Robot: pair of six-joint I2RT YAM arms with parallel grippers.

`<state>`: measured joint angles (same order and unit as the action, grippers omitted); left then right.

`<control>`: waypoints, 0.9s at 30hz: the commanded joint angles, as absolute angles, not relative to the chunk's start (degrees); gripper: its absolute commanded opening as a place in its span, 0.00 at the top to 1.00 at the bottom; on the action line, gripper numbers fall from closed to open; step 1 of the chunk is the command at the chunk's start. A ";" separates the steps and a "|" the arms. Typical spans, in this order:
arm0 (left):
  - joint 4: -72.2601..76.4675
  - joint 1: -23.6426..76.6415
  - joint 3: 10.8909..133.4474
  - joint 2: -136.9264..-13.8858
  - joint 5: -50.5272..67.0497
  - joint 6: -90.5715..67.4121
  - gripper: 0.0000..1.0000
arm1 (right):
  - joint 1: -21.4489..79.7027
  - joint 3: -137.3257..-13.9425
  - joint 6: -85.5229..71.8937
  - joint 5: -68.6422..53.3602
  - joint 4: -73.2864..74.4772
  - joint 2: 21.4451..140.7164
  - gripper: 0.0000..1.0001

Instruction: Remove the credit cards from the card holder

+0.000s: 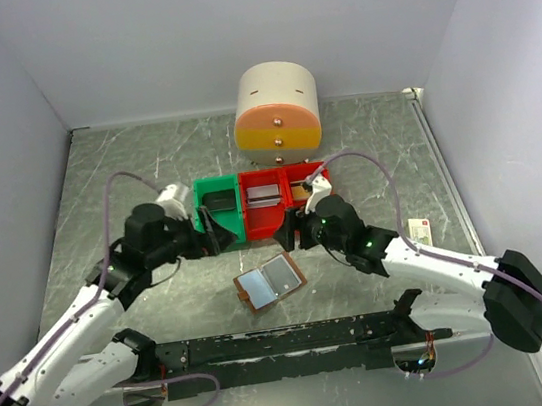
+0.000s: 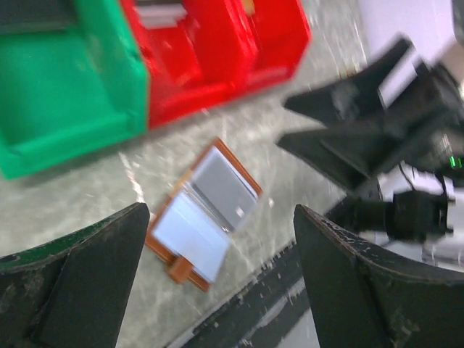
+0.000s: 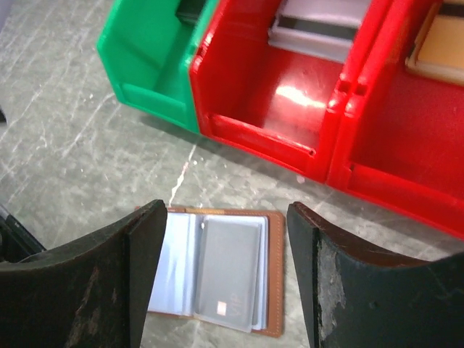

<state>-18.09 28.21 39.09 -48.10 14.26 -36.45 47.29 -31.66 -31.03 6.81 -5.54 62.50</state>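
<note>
We see the small brown leather-like bifold card holder (image 1: 270, 284) lying open and flat on the grey marbled bench (image 1: 125, 173), just near of the row of bins and between the two arms. A pale grey credit card (image 3: 228, 272) sits in the pocket of its right half. The left half shows only pale blue-grey sleeves.

The left tool (image 2: 221, 214) is spread wide and holds nothing. It hangs above the bench at the near side of the green plastic bin (image 3: 145, 58), left of the holder. The right tool (image 3: 226, 210) also stands with its fingers apart and nothing between them. It hangs above the holder's far edge, close to the front wall of the middle red plastic bin (image 3: 246, 134).

A grey-and-white flat card (image 3: 312, 29) lies in that middle bin. An orange flat card (image 3: 438, 43) lies in the right red plastic bin (image 3: 406, 167).
</note>
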 commanded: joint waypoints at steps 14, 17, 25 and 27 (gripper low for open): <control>-2.14 49.96 30.41 -61.31 7.66 -52.70 0.28 | 41.20 -32.23 -27.57 -18.34 -1.73 74.02 0.55; -3.48 52.77 29.97 -62.77 4.12 -53.85 0.28 | 41.21 -32.13 -26.70 -19.82 -1.41 75.39 0.56; -1.83 55.40 27.91 -66.17 2.98 -55.29 0.34 | 41.19 -31.07 -24.94 -21.26 -0.41 77.36 0.57; -2.97 56.07 27.82 -66.65 1.12 -55.33 0.34 | 41.18 -30.74 -24.76 -22.40 -0.95 77.70 0.58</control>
